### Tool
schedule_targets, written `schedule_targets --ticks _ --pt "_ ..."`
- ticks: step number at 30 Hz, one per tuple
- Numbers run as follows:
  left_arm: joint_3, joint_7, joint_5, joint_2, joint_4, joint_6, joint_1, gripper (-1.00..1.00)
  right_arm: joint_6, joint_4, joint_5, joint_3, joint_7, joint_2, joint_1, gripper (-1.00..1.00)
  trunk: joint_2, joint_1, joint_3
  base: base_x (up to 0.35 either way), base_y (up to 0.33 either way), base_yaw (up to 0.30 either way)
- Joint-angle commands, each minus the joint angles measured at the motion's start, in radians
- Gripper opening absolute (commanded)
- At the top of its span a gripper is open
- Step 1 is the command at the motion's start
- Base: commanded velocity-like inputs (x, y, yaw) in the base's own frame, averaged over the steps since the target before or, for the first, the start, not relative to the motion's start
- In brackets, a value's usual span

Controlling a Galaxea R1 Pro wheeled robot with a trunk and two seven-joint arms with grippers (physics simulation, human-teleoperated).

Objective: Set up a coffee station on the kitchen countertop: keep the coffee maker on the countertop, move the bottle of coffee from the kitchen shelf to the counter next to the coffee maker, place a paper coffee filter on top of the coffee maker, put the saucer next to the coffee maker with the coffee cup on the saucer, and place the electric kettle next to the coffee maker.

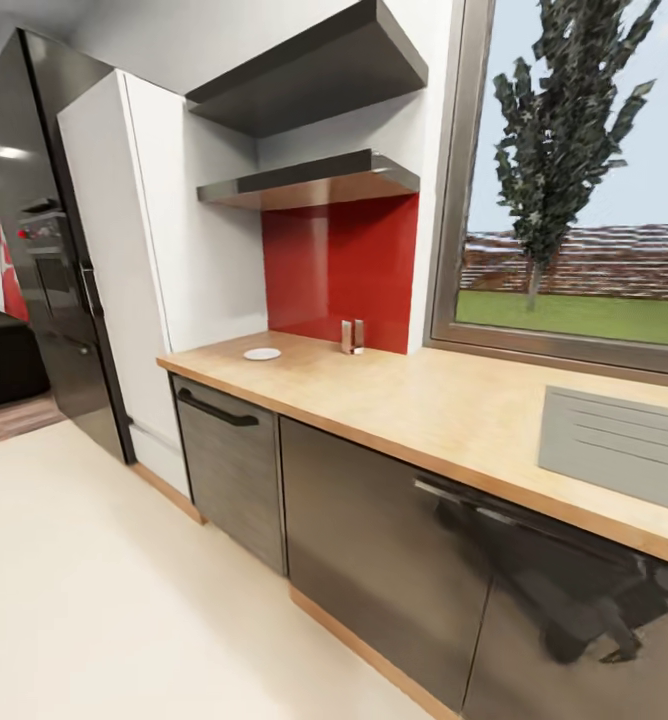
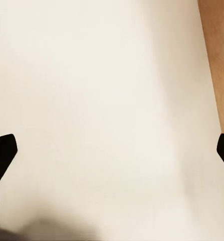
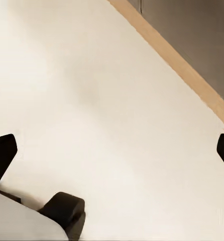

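Note:
The kitchen countertop runs from the middle to the right over glossy dark cabinet fronts. The saucer, small, round and white, lies near the worktop's left end with nothing on it. Two dark grey boards of the kitchen shelf hang on the wall above that end, both seen from below. The coffee maker, bottle of coffee, paper coffee filter, coffee cup and electric kettle are out of view. My left gripper is open above pale floor. My right gripper is also open over the floor, near the cabinet plinth.
A small metal pair of containers stands against the red backsplash. A grey drainer is set into the worktop at right, under a window. A white tall cabinet and black fridge stand left. Cream floor lies in front.

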Motion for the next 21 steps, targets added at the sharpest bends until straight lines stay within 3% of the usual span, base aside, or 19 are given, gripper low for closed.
schedule_targets --ticks 1,4,12,21 --pt "0.008 -0.004 -0.005 0.0 0.002 -0.002 -0.001 1.0 -0.034 0.033 0.06 -0.008 -0.008 0.003 -0.002 1.0 -0.001 0.0 -0.001 0.158 0.254 0.03" --pt "0.008 -0.004 -0.005 0.001 0.002 -0.002 -0.001 1.0 -0.063 0.098 0.12 -0.008 -0.039 0.005 -0.002 1.0 -0.001 0.0 -0.001 0.166 0.25 0.018" --pt "0.008 -0.004 -0.005 0.001 0.002 -0.002 -0.001 1.0 -0.083 0.258 0.224 -0.007 -0.102 0.005 -0.002 1.0 -0.001 0.0 -0.001 0.107 0.128 0.006" --pt "0.008 -0.004 -0.005 0.001 0.002 -0.002 -0.001 1.0 -0.084 0.283 0.251 -0.006 -0.119 0.005 0.006 1.0 -0.001 0.0 -0.001 0.166 0.149 0.193"
